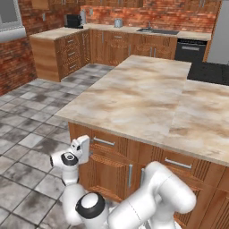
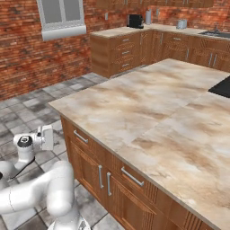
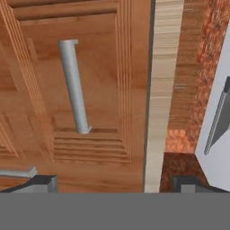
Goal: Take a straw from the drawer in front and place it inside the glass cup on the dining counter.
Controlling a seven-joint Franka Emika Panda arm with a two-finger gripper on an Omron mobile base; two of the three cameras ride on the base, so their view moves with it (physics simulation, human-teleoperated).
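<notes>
The drawer [image 1: 108,144] is shut at the left end of the island front, its silver bar handle [image 1: 103,141] level. My gripper [image 1: 88,150] hangs low just left of that drawer front, facing it and apart from it. In the rolled hand view the handle [image 3: 74,85] runs top to bottom ahead of my gripper [image 3: 115,182], which is open, its fingertips [image 3: 42,182] wide apart with nothing between them. From the right the drawer [image 2: 83,140] lies beside my gripper [image 2: 53,137]. The dining counter [image 1: 134,98] spreads above. The straw is hidden; the glass cup is out of view.
Cabinet doors with vertical handles [image 1: 130,175] sit under the drawer, and a second drawer [image 1: 178,163] lies further right. A black cooktop [image 1: 208,74] is inset at the island's far right. Wall counters with a sink [image 1: 156,31] line the back. Tiled floor [image 1: 27,134] stretches left.
</notes>
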